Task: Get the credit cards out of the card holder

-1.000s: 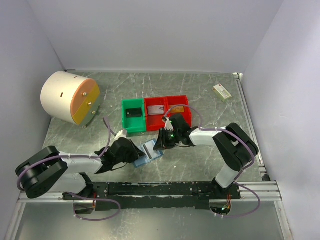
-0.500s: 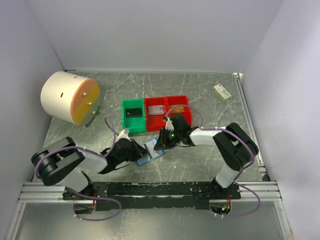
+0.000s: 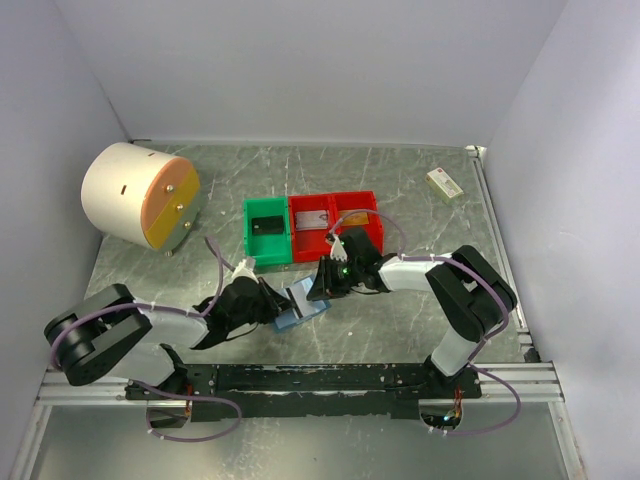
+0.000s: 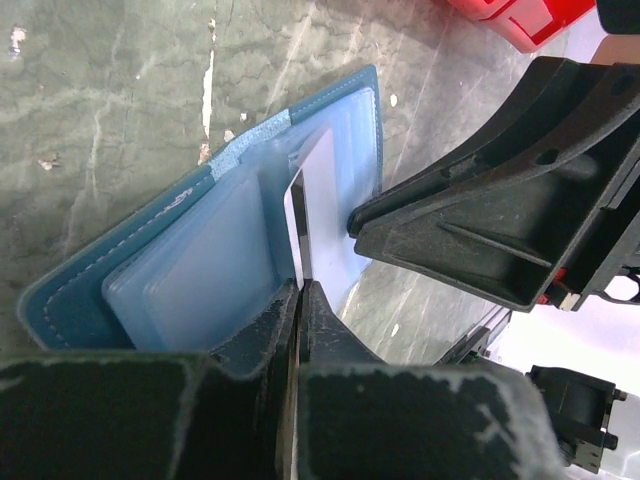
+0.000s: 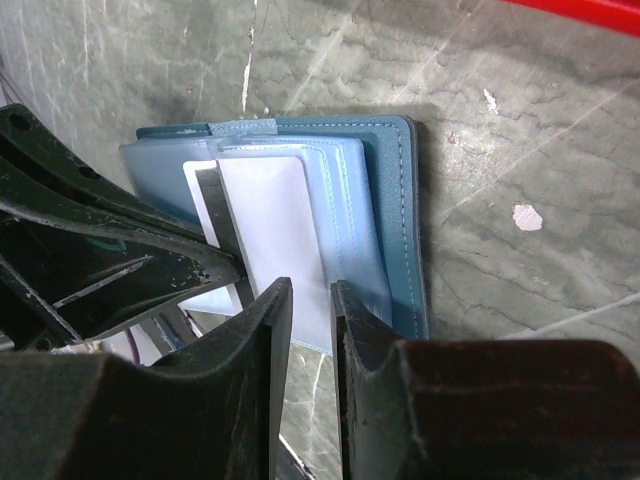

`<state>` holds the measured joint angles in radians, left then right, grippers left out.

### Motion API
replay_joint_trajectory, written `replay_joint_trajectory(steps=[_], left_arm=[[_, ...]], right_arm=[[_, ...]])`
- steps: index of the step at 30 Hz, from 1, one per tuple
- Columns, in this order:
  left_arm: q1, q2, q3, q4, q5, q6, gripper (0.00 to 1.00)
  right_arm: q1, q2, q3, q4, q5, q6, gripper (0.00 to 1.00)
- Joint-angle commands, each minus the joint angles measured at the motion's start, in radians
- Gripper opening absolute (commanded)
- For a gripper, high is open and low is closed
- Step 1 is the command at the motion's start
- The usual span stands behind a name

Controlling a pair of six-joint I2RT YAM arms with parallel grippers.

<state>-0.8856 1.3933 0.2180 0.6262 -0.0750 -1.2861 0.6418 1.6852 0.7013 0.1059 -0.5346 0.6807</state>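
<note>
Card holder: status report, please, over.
Left gripper shut on white card, partly out. Right gripper presses down on card holder. Bins stand side by side behind.

Soft, even light; the left gripper (image 4: 301, 290) blurs close up.

Back wall (image 3: 300, 70): plain, matte, pale lavender-white; meets the table along a straight seam.
Left wall (image 3: 40, 150): same pale finish, slanting outward toward the near side in the top view.
Right wall (image 3: 580, 150): same pale finish, unmarked.
Tabletop (image 3: 400, 180): grey-green, marble-patterned, with pale veins; the wrist views show small white chips (image 5: 520, 215) and scuffs.
Edge strip (image 3: 495, 220): light metal profile along the table's right side.
Near rail (image 3: 540, 375): grooved aluminium extrusion across the front edge.
Front panel (image 3: 330, 450): dull grey metal sheet below the rail.
Lighting: even, diffuse, with soft shadows.
</note>
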Motion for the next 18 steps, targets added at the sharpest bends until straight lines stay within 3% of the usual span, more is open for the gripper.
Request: replay_joint_trajectory(steps=[1,18], left_arm=[[-0.006,-0.034,0.02,-0.141,-0.025,0.043,0.07],[-0.006,0.0,0.078,-0.193,-0.007,0.082,0.12]], right_arm=[[0.01,0.039,-0.011,-0.105,0.082,-0.031,0.24],[0.023,-0.053,0.099,-0.133,0.003,-0.091,0.24]])
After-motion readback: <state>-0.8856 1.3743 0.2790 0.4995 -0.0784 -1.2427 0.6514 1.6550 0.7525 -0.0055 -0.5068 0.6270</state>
